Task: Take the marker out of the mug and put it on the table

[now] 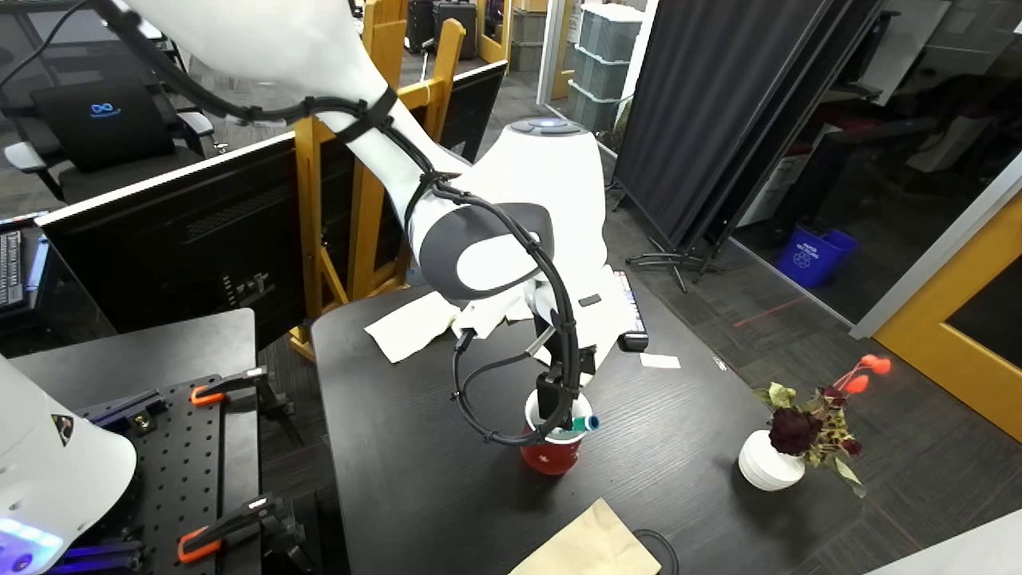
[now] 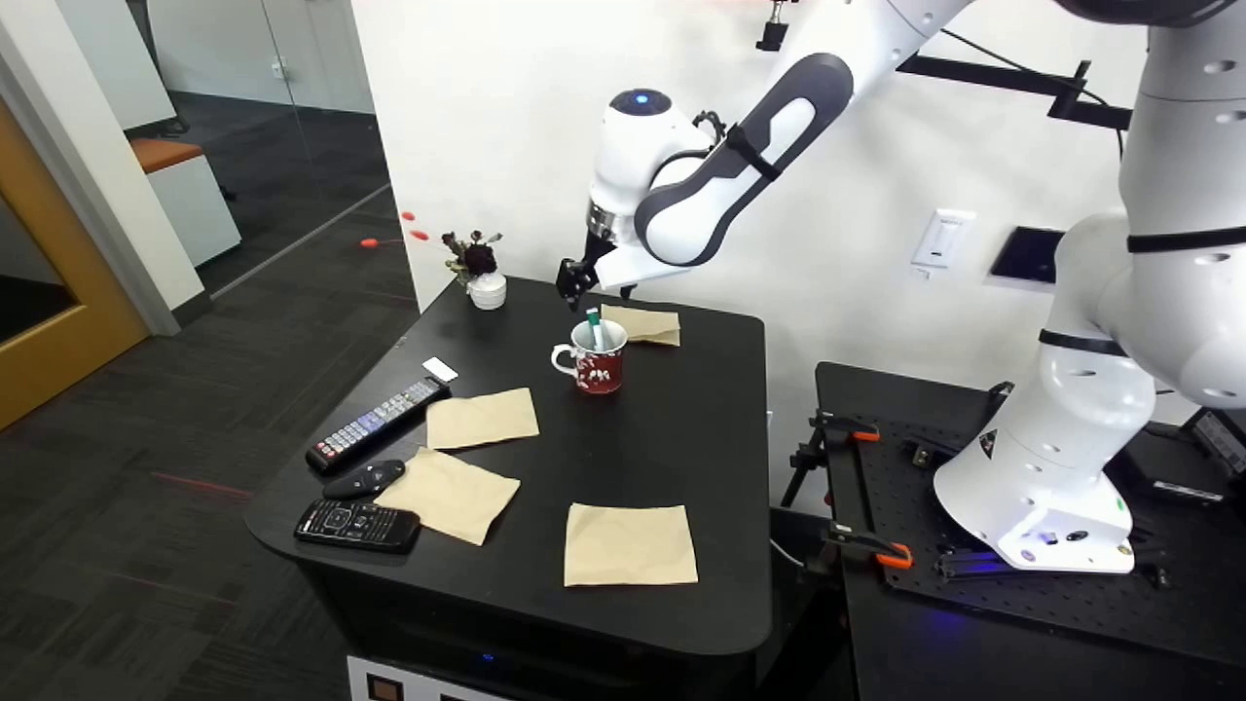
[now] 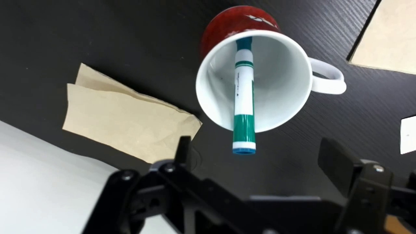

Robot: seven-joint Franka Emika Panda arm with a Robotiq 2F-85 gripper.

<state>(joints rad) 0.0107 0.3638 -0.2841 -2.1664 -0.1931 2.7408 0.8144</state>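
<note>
While the gripper [image 3: 258, 154] hangs near the mug [image 2: 598, 375] with its fingers [image 3: 338, 165] spread wide apart, the arm [image 2: 745, 180] behind it slopes down over the table [image 2: 662, 438]. White with green bands and a blue tip, the marker [image 3: 244, 97] leans inside the upright red mug, one end poking past the white rim.

Both exterior cams here look down on the table [image 2: 701, 438] from opposite ends, sharing mug [image 2: 598, 374], vase [image 2: 487, 291], arm [image 2: 706, 216]. In an exterior view you're facing the wall [image 2: 506, 127]; in an exterior view, kinda crooked, the divider [image 1: 711, 96]. Wrist cam's super close, peering into the mug.
</note>
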